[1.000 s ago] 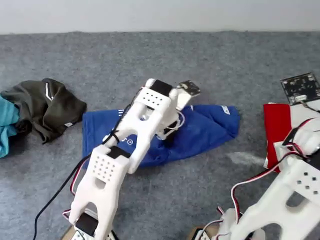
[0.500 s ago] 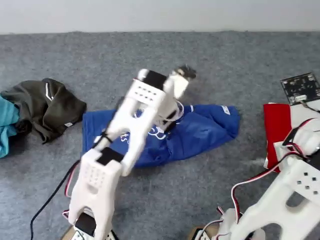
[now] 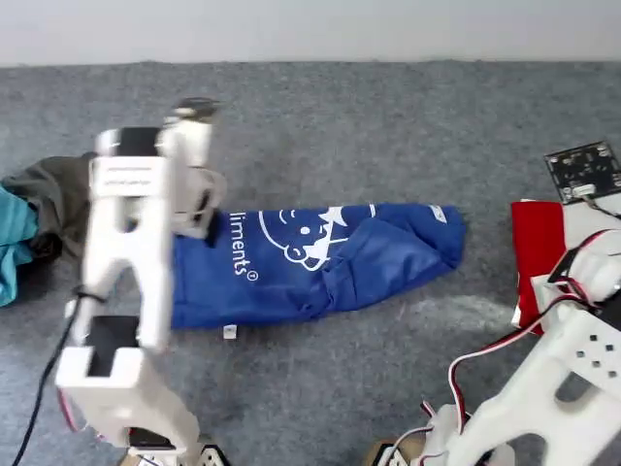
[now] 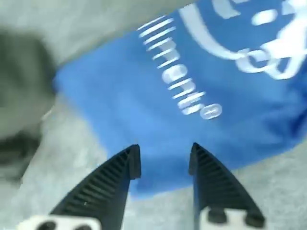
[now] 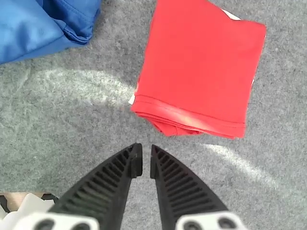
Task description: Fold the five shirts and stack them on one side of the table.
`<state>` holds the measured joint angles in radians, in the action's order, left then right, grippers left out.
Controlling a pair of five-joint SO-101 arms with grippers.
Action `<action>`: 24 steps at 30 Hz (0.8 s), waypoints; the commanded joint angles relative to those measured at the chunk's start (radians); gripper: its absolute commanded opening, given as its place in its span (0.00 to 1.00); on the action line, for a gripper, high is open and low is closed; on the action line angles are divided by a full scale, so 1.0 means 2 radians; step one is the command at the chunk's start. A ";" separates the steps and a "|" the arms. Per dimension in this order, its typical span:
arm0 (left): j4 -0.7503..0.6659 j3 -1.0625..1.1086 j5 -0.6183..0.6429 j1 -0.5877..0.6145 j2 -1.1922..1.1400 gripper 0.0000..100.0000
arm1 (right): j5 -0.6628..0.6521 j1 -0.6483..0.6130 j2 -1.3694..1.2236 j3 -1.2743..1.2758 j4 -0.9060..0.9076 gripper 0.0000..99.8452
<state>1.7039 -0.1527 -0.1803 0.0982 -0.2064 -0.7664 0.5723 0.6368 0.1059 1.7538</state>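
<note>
I had my left pincer [image 4: 163, 160] released, jaws apart with nothing between them, hanging over the left end of the blue shirt [image 4: 201, 91]. That shirt lay spread lengthwise across the middle of the grey table [image 3: 388, 126], printed side up. My right pincer [image 5: 145, 162] was clenched on nothing, over bare table just near of the folded red shirt [image 5: 199, 76], not touching it. The red shirt sat at the table's right side. At the far left lay a crumpled dark shirt [image 3: 58, 199], with a teal shirt [image 3: 12, 243] beside it at the edge.
</note>
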 commanded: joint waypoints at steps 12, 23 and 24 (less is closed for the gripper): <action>-0.145 0.157 -0.031 0.074 -0.035 0.23 | 0.005 0.003 0.004 -0.001 0.016 0.04; -0.117 0.063 -0.010 0.074 -0.173 0.20 | 0.002 0.006 0.010 0.032 -0.016 0.04; -0.114 0.053 -0.002 0.074 -0.184 0.18 | 0.002 0.006 0.010 0.031 -0.016 0.04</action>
<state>1.4661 0.0192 -0.2232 0.2409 -0.5271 -0.7664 0.5723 0.6368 0.1765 1.7384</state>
